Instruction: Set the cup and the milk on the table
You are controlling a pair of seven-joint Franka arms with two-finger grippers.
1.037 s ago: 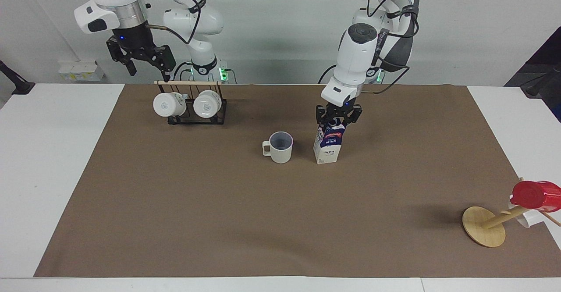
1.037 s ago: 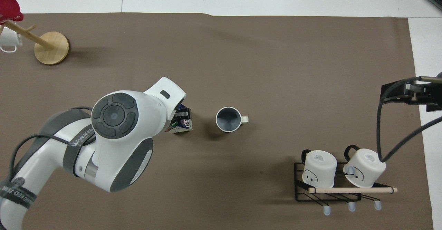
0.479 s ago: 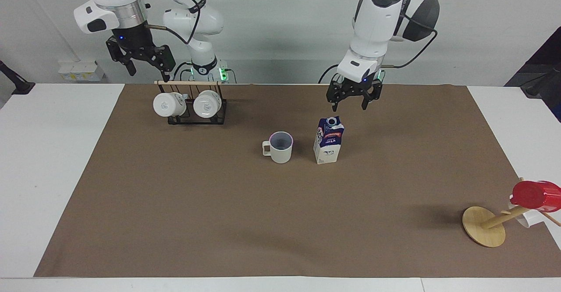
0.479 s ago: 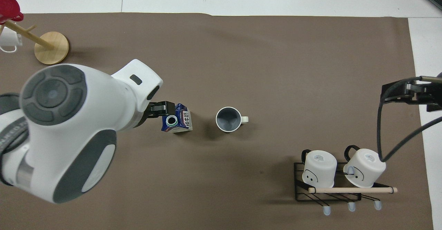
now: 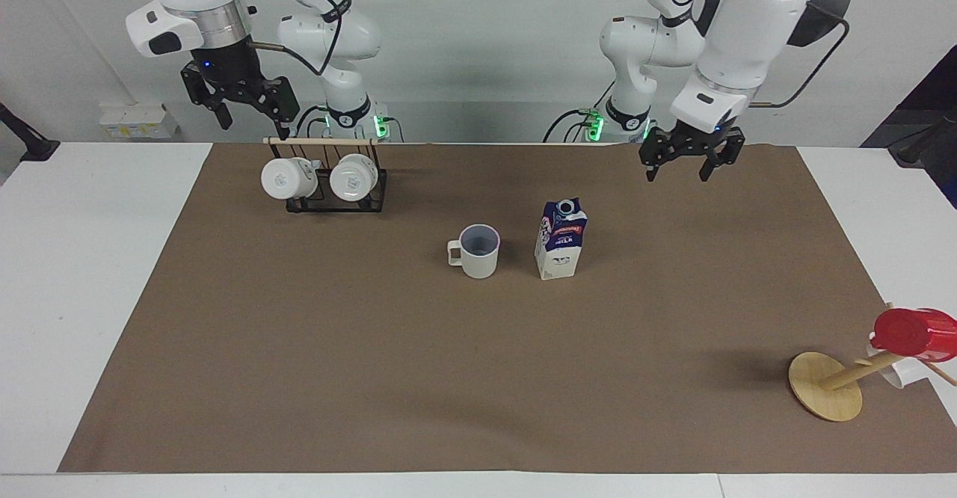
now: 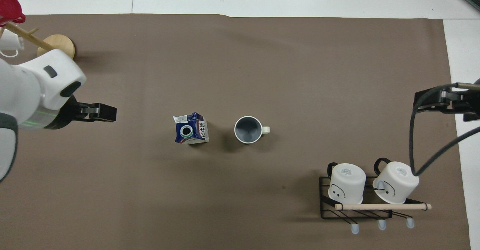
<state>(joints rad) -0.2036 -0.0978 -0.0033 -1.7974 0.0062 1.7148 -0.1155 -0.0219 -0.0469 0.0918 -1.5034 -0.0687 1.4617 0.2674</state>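
Left gripper (image 5: pixel 691 167) has lifted off the milk (image 5: pixel 561 240), raised, fingers spread and empty; right gripper (image 5: pixel 241 105) waits, open.

We see a plain pale grey wall (image 5: pixel 478 49) at the robots' end, evenly lit, with soft shadows on it. A small white box sits at its foot, and something dark (image 5: pixel 927 120) fills the corner at the left arm's end.

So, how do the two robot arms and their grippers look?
Both arms have glossy white rounded shells with dark grey joint caps and black cables along them. The left gripper and right gripper are black, two-fingered, on a silver wrist ring. Green lights glow at the bases.
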